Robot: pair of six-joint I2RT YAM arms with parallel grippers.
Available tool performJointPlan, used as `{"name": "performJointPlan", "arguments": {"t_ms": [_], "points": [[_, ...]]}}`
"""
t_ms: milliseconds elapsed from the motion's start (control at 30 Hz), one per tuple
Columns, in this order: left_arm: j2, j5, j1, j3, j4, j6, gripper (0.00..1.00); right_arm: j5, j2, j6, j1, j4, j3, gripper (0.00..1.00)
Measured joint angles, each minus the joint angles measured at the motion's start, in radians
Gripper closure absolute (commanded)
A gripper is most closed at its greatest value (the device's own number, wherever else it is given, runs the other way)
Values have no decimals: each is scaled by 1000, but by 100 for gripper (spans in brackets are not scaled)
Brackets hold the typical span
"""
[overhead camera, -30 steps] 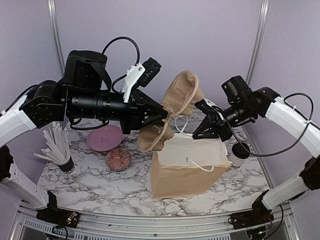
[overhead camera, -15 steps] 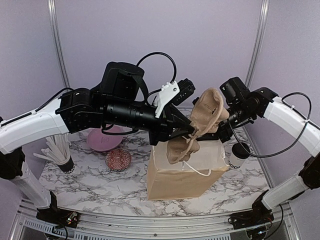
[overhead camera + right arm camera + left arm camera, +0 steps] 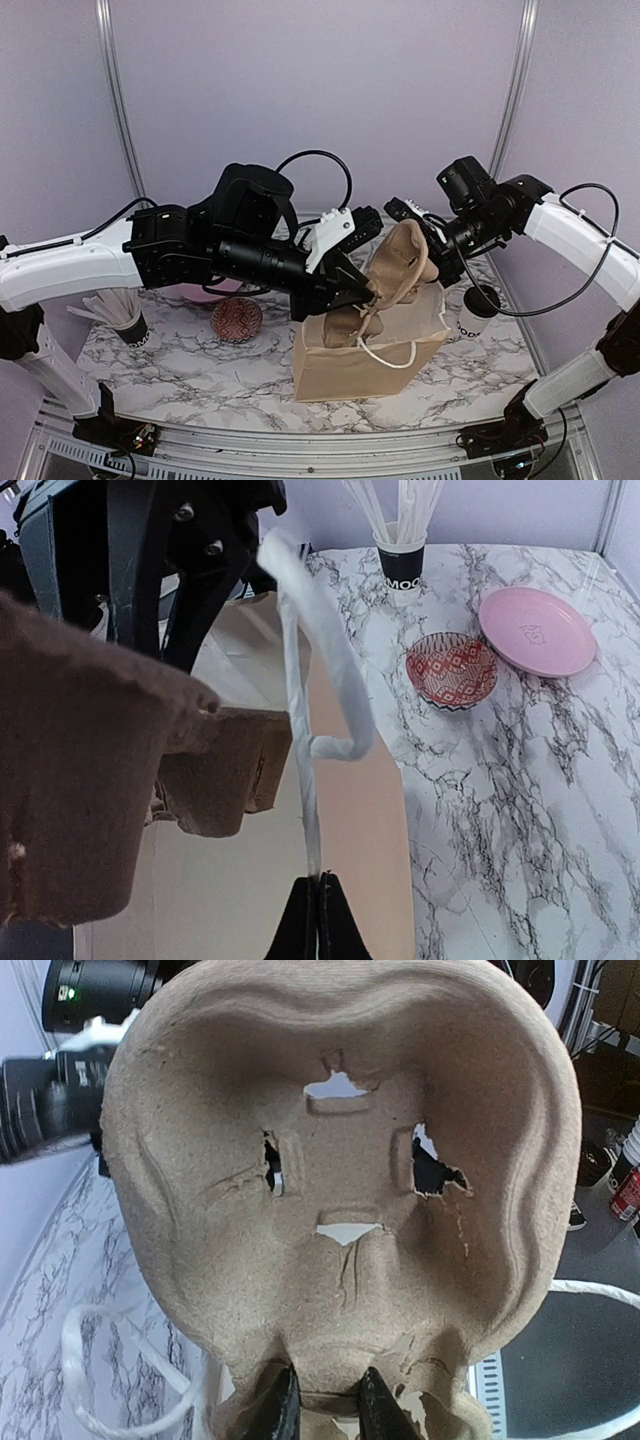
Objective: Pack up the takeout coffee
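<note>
- Left jaws, slightly parted, pinch the pulp tray [image 3: 398, 268], half inside the paper bag [image 3: 350, 372].
- Right jaws, fully closed, hold its white handle [image 3: 300, 695].
- 1 coffee cup [image 3: 476, 315] stands on the surface [image 3: 180, 375], bag's 3 o'clock: not yet packed.

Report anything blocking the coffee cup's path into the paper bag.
The pulp tray, gripped by the left end effector, hangs in the mouth of the paper bag. The coffee cup stands outside, beside it.

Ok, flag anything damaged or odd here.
The brown moulded-pulp cup tray, pinched on edge by the left gripper over the brown paper bag, is torn: ragged holes and cracks run through its middle.
</note>
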Motion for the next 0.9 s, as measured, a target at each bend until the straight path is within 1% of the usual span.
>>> {"name": "performJointPlan", "arguments": {"t_ms": [100,300,433,533,667,733,900], "points": [[-35,-13,0,-42,-2,-18,79,-2,8,-3,0,0,0,100],[-69,-28,0,-41,-25,-38,79,-12,34,-2,0,-2,18,100],[-33,-29,0,10,-104,-41,79,-11,39,14,0,-5,34,85],[14,-46,-2,65,-174,-45,79,-11,40,30,0,-8,57,71],[66,-73,-8,122,-264,-60,78,3,40,42,-10,-23,117,58],[87,-87,-12,151,-312,-69,78,3,41,40,-30,-36,156,55],[124,-124,-18,205,-409,-103,79,-19,33,20,-142,-72,223,53]]}}
